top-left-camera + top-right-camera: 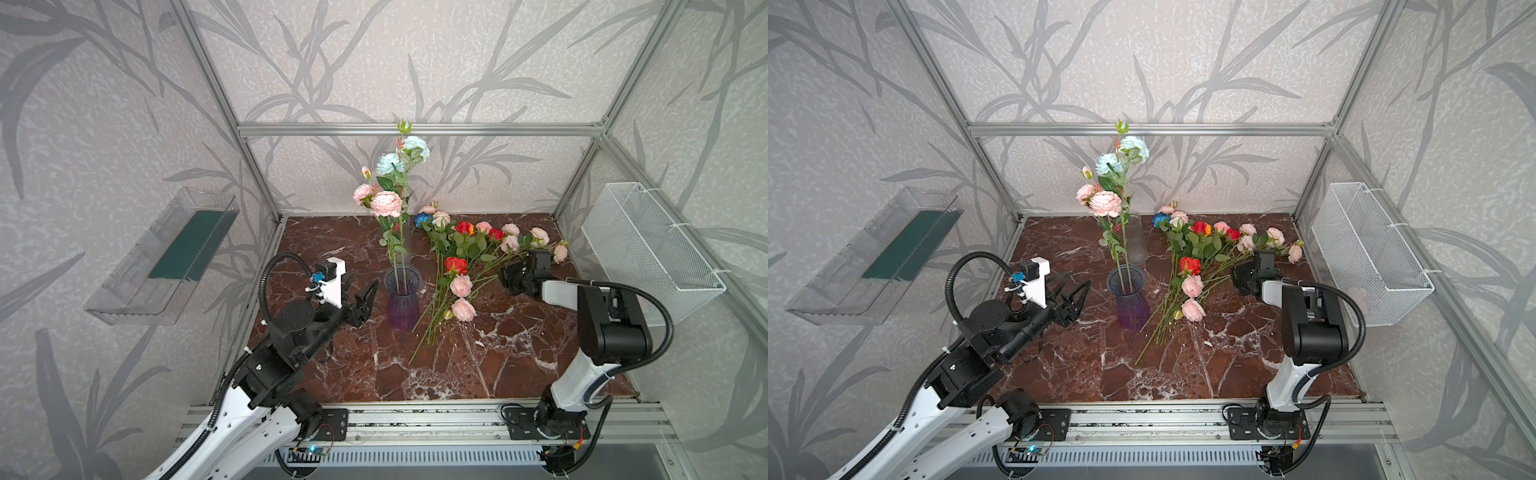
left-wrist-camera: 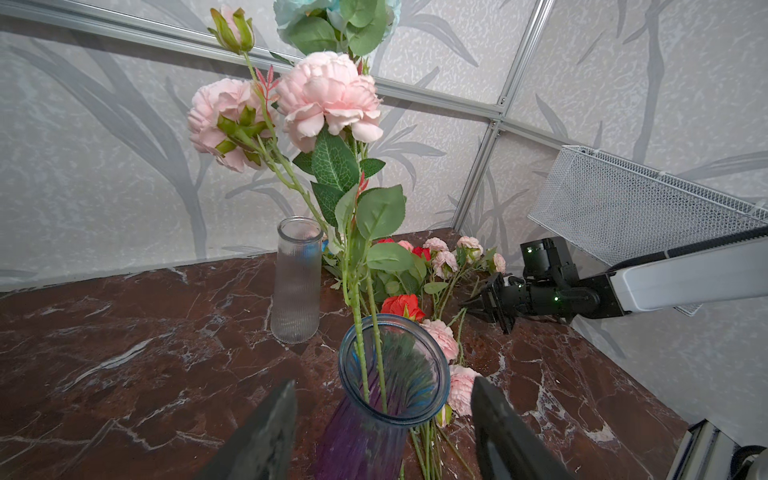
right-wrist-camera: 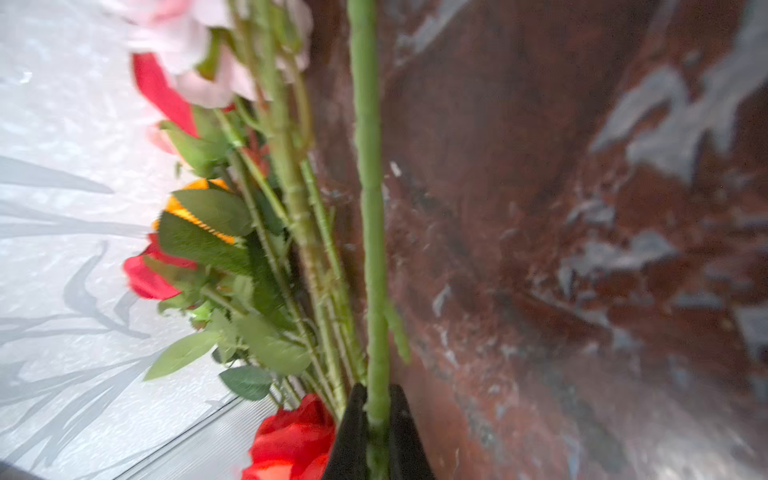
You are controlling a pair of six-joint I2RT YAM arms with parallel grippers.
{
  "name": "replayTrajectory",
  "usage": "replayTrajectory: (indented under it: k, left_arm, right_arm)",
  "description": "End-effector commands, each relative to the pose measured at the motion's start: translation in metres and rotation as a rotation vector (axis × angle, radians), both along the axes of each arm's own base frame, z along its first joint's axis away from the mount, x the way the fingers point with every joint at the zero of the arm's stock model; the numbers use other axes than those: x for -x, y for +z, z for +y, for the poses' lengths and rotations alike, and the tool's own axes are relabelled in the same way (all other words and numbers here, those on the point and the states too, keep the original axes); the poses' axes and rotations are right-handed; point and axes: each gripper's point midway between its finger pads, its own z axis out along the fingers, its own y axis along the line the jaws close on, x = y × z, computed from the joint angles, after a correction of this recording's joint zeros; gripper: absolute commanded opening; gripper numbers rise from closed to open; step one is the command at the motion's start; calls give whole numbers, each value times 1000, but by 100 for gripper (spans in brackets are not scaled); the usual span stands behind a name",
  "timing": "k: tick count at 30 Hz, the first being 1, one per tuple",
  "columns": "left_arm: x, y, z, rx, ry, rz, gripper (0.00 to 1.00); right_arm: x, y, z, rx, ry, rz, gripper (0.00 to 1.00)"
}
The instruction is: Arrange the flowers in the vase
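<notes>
The purple vase (image 1: 401,311), blue toward its rim, stands upright near the middle of the counter (image 1: 353,365). It holds two tall stems: one carries pink peonies (image 1: 386,203), the other pale teal peonies (image 1: 415,147) higher up, with a closed bud (image 1: 404,126) topmost. Behind it stands a clear ribbed vase (image 2: 296,282), partly hidden by those stems in both top views. The rest of the flowers (image 1: 469,249) lie in a loose heap on the counter, right of the purple vase. Their pink, red, blue and cream heads point toward the back wall, and the green stems fan toward the front.

The right gripper (image 3: 376,415) is low over that heap and clenched on a single green stem (image 3: 370,208), as the right wrist view shows. The left gripper (image 1: 363,286) hovers just left of the purple vase with its jaws spread, holding nothing. In the left wrist view its fingers (image 2: 274,424) frame the vase's neck.

On the left wall hangs a clear plastic tray (image 1: 124,299) with a dark green pad (image 1: 187,245) in it. On the right wall hangs a white wire basket (image 1: 648,249), its contents not clear. The counter is red-brown marble with white veins, enclosed by an aluminium frame (image 1: 415,129) and grey leaf-patterned walls (image 1: 104,124).
</notes>
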Motion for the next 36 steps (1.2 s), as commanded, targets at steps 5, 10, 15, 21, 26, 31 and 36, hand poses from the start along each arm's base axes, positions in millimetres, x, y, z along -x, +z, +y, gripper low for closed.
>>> replayTrajectory:
  k: [5,10,15,21,26,31,36]
  left_arm:
    - [7,22,1,-38,-22,-57,67]
    - [11,22,-12,-27,-95,-62,68]
    - [9,7,-38,60,-198,-38,68]
    - [9,33,-40,-7,-198,-80,67]
    - [10,32,-39,-35,-201,-75,67]
    - [9,28,-39,-35,-200,-72,67]
    - [8,27,-42,-43,-205,-74,67]
  right_arm:
    - [25,87,-5,-21,24,-161,0]
    - [29,130,1,-153,-2,-272,0]
    - [18,200,39,-137,106,-442,0]
    - [19,237,69,119,290,-514,0]
    - [28,230,93,444,666,-417,0]
    - [51,188,102,829,1006,-222,1]
    - [52,163,96,1399,1264,-8,0]
